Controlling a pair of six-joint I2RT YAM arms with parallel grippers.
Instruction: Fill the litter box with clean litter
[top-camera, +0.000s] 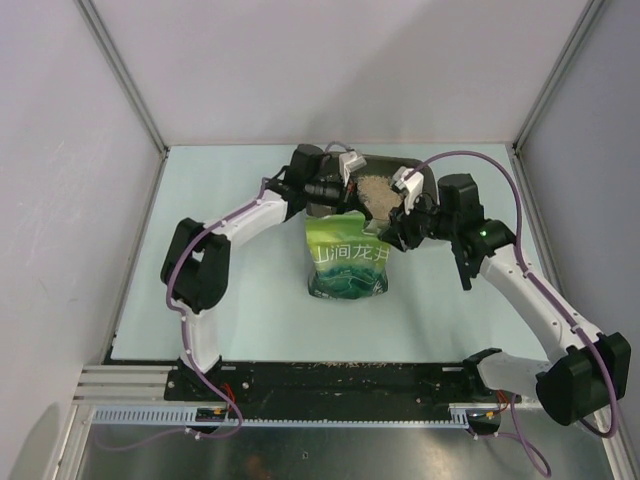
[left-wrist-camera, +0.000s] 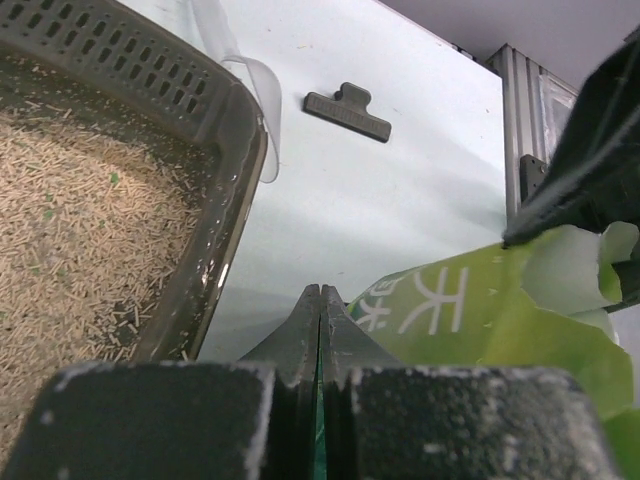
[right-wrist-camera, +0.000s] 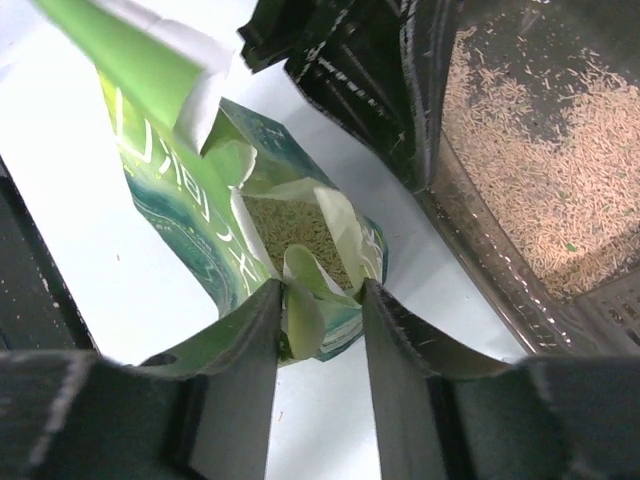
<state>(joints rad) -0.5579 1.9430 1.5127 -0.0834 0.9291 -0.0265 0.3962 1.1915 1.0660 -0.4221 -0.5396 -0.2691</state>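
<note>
The dark litter box (top-camera: 385, 160) sits at the back centre with tan clean litter (top-camera: 378, 192) spread on its floor. The green bag (top-camera: 348, 258) stands just in front of it. My left gripper (top-camera: 338, 197) is shut on the bag's top edge; a green sliver shows between the jaws (left-wrist-camera: 320, 290). My right gripper (top-camera: 398, 232) is open, its jaws either side of the bag's torn rim (right-wrist-camera: 322, 285). The bag (right-wrist-camera: 190, 200) is open, with litter (right-wrist-camera: 295, 230) inside. The box (left-wrist-camera: 225, 130) and its litter (left-wrist-camera: 70, 220) fill the left of the left wrist view.
A dark clip (left-wrist-camera: 347, 111) and a clear plastic scoop (left-wrist-camera: 245, 80) lie on the pale table beyond the box. The box wall (right-wrist-camera: 470, 240) stands close to the right of my right fingers. Metal frame posts stand at the table's back corners.
</note>
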